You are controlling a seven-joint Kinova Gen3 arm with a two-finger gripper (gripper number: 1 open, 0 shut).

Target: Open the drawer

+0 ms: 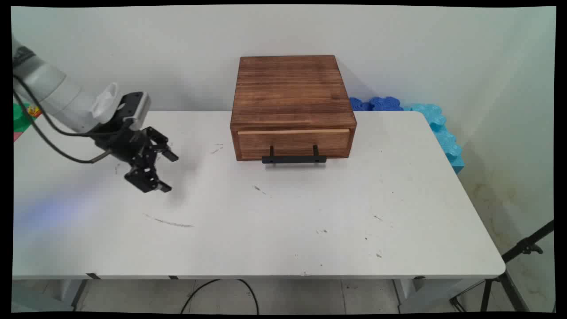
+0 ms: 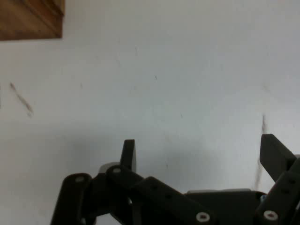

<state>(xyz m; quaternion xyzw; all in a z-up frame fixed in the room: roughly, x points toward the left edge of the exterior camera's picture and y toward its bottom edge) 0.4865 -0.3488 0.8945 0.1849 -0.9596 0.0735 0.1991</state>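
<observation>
Even, bright light; soft shadow under the hand (image 1: 167, 173); hazy hand view

The surface (image 1: 310, 230) is white, flecked with small dark scuffs and one long grey streak. On it the wooden drawer box (image 1: 290, 95) is a warm reddish brown with darker grain lines; its drawer front is edged with a paler strip and carries a black handle (image 1: 294, 158). The gripper (image 1: 168, 172) is black, on a white arm. Behind the surface's far corner lie dark blue and light blue foam pieces (image 1: 436, 122).
</observation>
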